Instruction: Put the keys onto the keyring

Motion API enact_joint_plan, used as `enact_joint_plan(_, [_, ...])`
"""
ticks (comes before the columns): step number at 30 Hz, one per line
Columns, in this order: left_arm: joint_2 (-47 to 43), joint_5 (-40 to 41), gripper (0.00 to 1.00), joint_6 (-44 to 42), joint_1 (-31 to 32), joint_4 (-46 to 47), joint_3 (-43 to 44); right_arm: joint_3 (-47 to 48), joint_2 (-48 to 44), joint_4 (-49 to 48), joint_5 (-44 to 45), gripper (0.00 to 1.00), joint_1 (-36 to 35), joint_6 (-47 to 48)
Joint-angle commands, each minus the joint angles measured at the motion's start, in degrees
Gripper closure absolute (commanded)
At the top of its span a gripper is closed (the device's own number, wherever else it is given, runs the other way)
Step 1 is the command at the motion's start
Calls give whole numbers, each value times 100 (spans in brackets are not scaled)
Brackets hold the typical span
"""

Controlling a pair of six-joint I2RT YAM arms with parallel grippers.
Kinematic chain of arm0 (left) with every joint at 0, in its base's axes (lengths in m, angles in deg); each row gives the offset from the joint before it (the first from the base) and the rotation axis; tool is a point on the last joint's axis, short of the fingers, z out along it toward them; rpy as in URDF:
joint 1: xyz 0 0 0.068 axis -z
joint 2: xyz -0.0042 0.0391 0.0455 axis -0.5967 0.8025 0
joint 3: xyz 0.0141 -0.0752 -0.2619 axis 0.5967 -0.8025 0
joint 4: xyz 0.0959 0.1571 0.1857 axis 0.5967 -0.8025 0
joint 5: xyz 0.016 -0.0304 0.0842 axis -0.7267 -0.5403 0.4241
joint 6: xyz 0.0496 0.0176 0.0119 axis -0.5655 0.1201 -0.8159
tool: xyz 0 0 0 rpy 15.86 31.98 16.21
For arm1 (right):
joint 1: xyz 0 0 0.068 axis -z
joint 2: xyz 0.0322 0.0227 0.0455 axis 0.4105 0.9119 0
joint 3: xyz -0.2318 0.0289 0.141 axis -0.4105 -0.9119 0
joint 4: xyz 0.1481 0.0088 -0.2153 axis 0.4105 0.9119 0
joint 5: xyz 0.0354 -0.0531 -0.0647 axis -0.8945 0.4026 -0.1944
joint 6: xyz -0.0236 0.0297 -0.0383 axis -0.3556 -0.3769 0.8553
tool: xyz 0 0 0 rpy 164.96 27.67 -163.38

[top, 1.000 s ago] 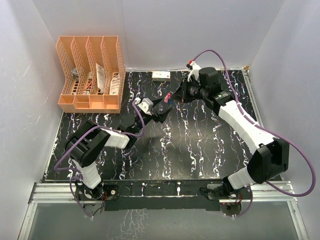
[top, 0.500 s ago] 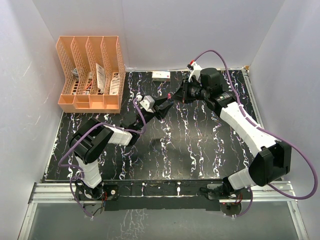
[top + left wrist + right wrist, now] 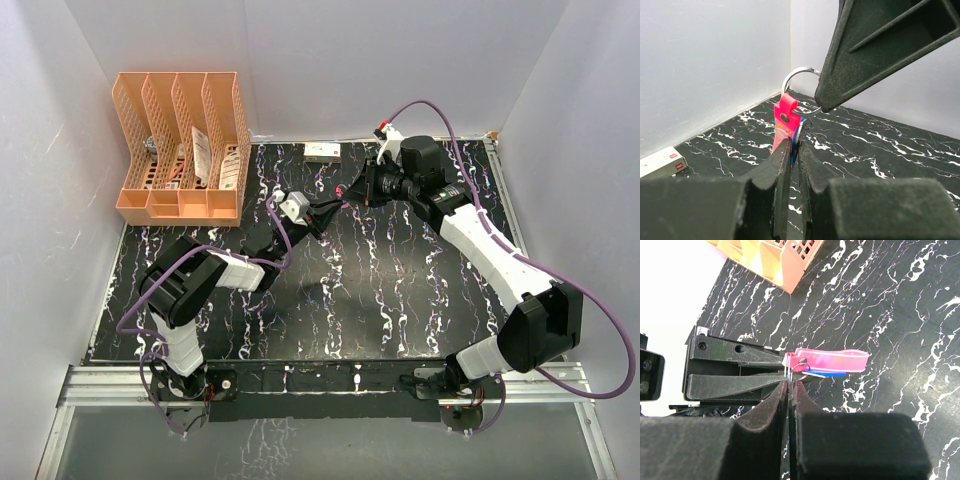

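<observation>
The keyring hangs above the black marbled table between my two grippers. It is a pink-red strap with a thin metal ring at its top. My right gripper is shut on that ring, and its dark finger fills the upper right of the left wrist view. A blue key hangs from the ring beside the strap. My left gripper has closed from below on the blue key's thin edge, with the strap lying against its left finger. In the top view both grippers meet at the keyring.
An orange file organiser stands at the back left of the table. A small white box lies by the back wall. White walls enclose the table on three sides. Purple cables loop off both arms.
My left gripper has reached up and right to the hanging keyring and gone from open to shut. The right gripper has shifted slightly, still holding the ring.
</observation>
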Motion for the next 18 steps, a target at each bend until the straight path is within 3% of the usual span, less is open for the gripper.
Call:
enact_joint_plan(1, [-286, 190, 93, -190, 12, 362, 102, -13, -173, -83, -99, 100, 24, 98])
enact_joint_plan(18, [-694, 908, 99, -645, 12, -465, 175, -146, -159, 524, -59, 100, 24, 417])
